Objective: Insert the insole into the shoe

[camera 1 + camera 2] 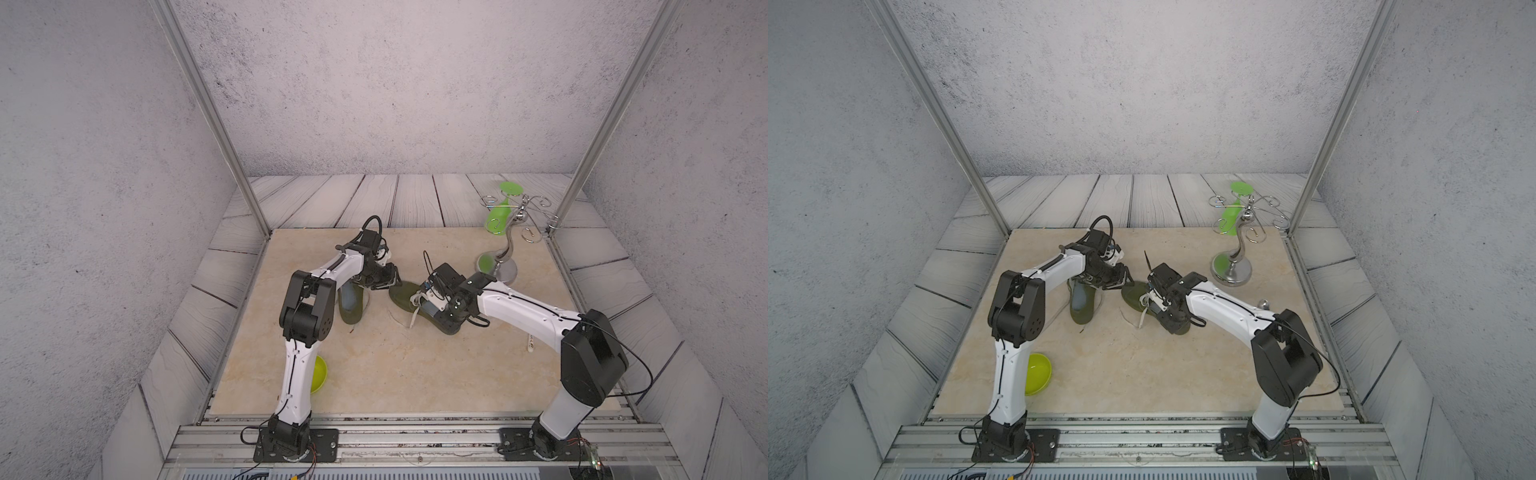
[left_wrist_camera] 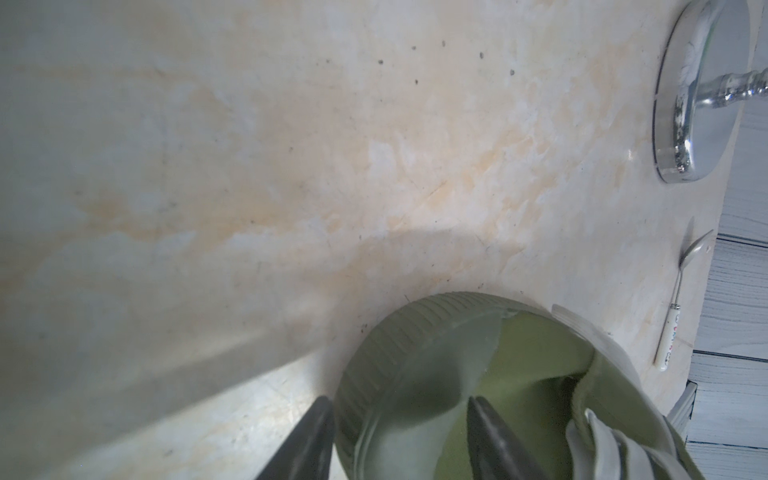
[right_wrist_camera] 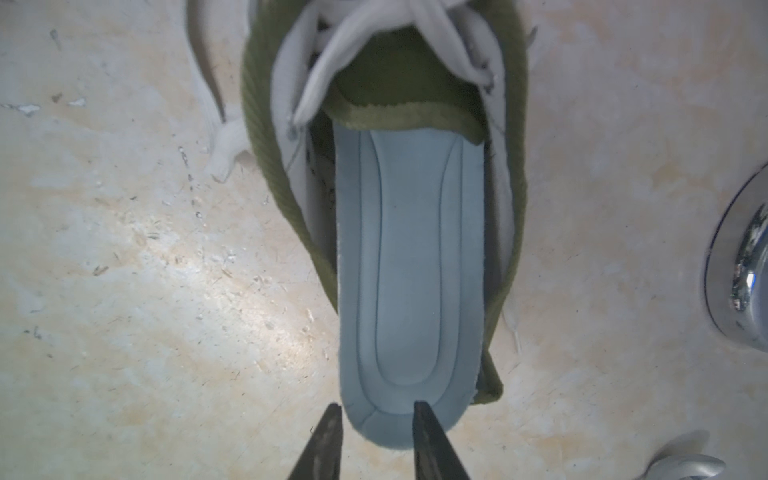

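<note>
While the left gripper (image 2: 399, 405) pinches the toe of the olive-green corduroy lace-up shoe (image 3: 257, 174) on the table (image 3: 145, 270), the pale blue foam insole (image 3: 409, 266) lies half inside it, heel end protruding. The right gripper (image 3: 376, 409) straddles that heel, jaws close-set, though I cannot tell if they grip. Best to push straight toeward, flat, under the tongue (image 3: 399, 112).

I see gray, rough walls (image 1: 395, 83) on three sides. Two shiny metal posts (image 1: 216, 133) rise from the back corners of the bench (image 1: 395, 374). Its top is tan and looks like stone. Pale wood planks (image 1: 374, 199) go around it. A metal rail (image 1: 415, 440) runs along the near edge. The light is soft.
</note>
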